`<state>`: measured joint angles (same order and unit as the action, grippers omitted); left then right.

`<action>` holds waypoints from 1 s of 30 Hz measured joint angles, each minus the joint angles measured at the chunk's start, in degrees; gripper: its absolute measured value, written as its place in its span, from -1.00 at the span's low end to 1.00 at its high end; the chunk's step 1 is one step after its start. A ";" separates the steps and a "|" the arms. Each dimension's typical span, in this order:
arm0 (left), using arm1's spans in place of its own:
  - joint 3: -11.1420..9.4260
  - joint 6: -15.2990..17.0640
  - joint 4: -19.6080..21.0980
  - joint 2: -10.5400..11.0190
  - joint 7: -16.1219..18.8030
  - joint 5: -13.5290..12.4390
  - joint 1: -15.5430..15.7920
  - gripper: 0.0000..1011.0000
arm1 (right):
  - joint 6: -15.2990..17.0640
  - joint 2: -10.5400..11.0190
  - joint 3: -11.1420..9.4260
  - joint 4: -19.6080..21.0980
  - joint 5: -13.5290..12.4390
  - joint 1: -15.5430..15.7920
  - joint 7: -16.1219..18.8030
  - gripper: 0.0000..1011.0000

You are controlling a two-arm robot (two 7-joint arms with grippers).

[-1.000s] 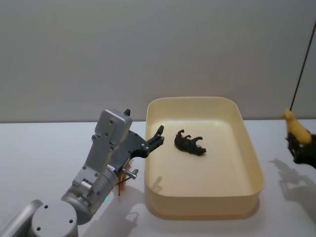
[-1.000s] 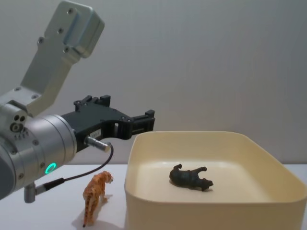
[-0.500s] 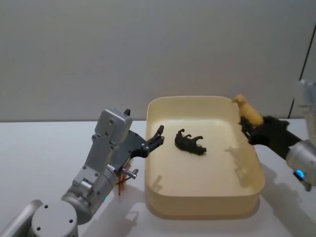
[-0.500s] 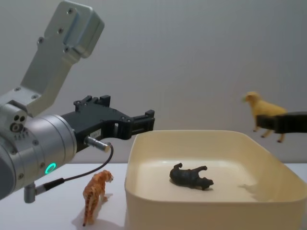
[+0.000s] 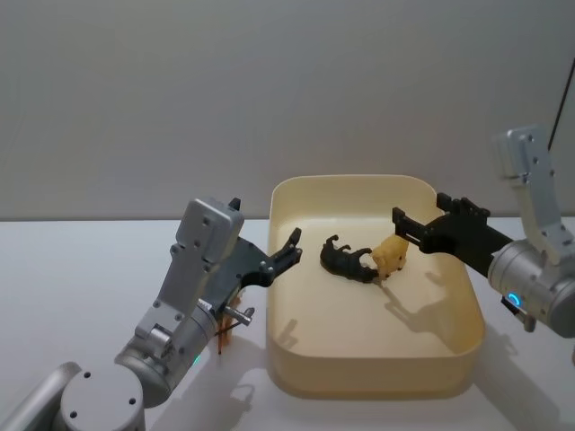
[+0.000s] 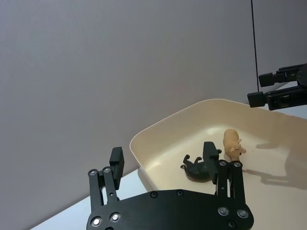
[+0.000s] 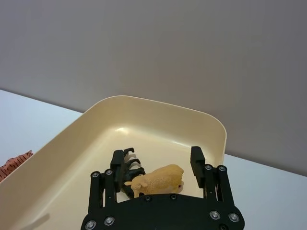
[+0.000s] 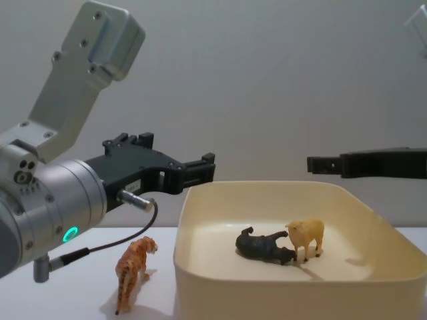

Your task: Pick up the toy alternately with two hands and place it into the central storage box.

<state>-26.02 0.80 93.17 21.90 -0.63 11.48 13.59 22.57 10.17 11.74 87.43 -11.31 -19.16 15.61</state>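
The cream-yellow storage box [image 5: 377, 377] sits mid-table. On its floor a yellow animal toy [image 8: 307, 238] stands upright, touching a black animal toy [image 8: 262, 246] that lies on its side. My right gripper [image 5: 401, 224] hovers open over the box, just above and behind the yellow toy [image 7: 160, 179], no longer holding it. Open and holding nothing, my left gripper [image 5: 289, 249] hangs at the box's left rim [image 8: 187, 200], its fingertips [image 6: 209, 151] aimed toward the two toys. An orange tiger toy [image 8: 133, 267] stands on the table left of the box, below the left arm.
The white table [image 5: 72, 269] stretches left and right of the box, with a plain grey wall behind. A thin cable [image 8: 127, 237] loops down from the left wrist just above the tiger.
My right gripper swung in from the right over the box and opened. The yellow toy dropped from it and now stands beside the black toy. The left arm stayed still.
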 joint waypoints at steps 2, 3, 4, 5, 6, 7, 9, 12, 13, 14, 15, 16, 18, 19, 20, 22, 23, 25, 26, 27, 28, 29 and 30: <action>0.00 0.00 0.00 0.00 0.00 0.00 0.00 0.98 | 0.00 0.09 -0.04 0.02 -0.01 0.01 -0.01 0.64; 0.00 0.00 0.00 0.00 0.00 0.00 0.00 0.98 | 0.00 0.31 -0.22 0.26 -0.18 0.22 -0.15 0.75; 0.00 0.00 0.00 0.00 0.00 0.00 0.00 0.98 | 0.00 0.44 -0.33 0.40 -0.28 0.36 -0.27 0.78; 0.00 0.00 0.00 0.00 0.00 0.00 0.00 0.98 | 0.00 0.60 -0.48 0.59 -0.40 0.53 -0.39 0.82; 0.00 0.00 0.00 0.00 0.00 0.00 0.00 0.98 | -0.01 0.77 -0.63 0.78 -0.60 0.72 -0.61 0.85; 0.00 0.00 0.00 0.00 0.00 0.00 0.00 0.98 | -0.04 1.16 -0.97 1.22 -0.94 1.13 -0.93 0.94; 0.00 0.00 0.00 0.00 0.00 0.00 0.00 0.98 | -0.07 1.68 -1.43 1.79 -1.38 1.70 -1.37 0.98; 0.00 0.00 0.00 0.00 0.00 0.00 0.00 0.98 | -0.15 2.74 -2.38 2.91 -2.26 2.95 -2.20 0.98; 0.00 0.00 0.00 0.00 0.00 0.00 0.00 0.98 | -0.16 2.99 -2.59 3.18 -2.47 3.24 -2.45 0.98; 0.00 0.00 0.00 0.00 0.00 0.00 0.00 0.98 | -0.19 3.53 -3.06 3.78 -2.88 3.91 -2.84 0.98; 0.00 0.01 0.00 0.00 0.00 0.00 -0.01 0.98 | -0.21 3.73 -3.25 4.01 -3.06 4.15 -3.00 0.98; 0.00 0.11 0.05 0.02 0.00 0.02 -0.10 0.98 | -0.22 3.93 -3.42 4.24 -3.23 4.39 -3.15 0.98; 0.03 0.47 0.35 0.15 0.16 0.21 -0.31 0.98 | -0.25 4.43 -3.87 4.79 -3.68 5.01 -3.52 0.98; 0.05 0.64 0.50 0.21 0.23 0.33 -0.41 0.98 | -0.26 4.73 -4.13 5.14 -3.93 5.40 -3.78 0.98; 0.06 0.83 0.67 0.29 0.31 0.46 -0.53 0.98 | -0.27 4.88 -4.25 5.29 -4.05 5.57 -3.90 0.98; 0.13 1.56 1.35 0.60 0.58 1.11 -1.00 0.98 | -0.30 5.27 -4.59 5.73 -4.37 6.04 -4.19 0.98; 0.16 1.93 1.62 0.72 0.72 1.32 -1.18 0.98 | -0.30 5.39 -4.68 5.86 -4.44 6.18 -4.28 0.98; 0.26 2.96 2.51 1.12 1.10 2.09 -1.83 0.98 | -0.31 5.59 -4.87 6.10 -4.63 6.42 -4.43 0.98; 0.29 3.32 2.79 1.26 1.23 2.34 -2.04 0.98 | -0.32 5.77 -5.03 6.29 -4.78 6.65 -4.58 0.98; 0.36 4.16 3.39 1.56 1.58 3.04 -2.47 0.98 | -0.33 5.85 -5.09 6.38 -4.84 6.75 -4.64 0.98; 0.36 4.16 3.39 1.56 1.58 3.04 -2.47 0.98 | -0.33 5.91 -5.16 6.46 -4.89 6.83 -4.70 0.98; 0.41 4.58 3.69 1.72 1.74 3.36 -2.70 0.98 | -0.34 5.98 -5.24 6.54 -4.95 6.94 -4.77 0.98; 0.50 5.43 4.31 2.02 2.10 4.09 -3.18 0.98 | -0.35 6.12 -5.35 6.69 -5.07 7.10 -4.87 0.98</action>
<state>-25.52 6.23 97.49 23.92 1.47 15.57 10.41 22.22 16.29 6.39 94.12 -16.38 -12.06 10.74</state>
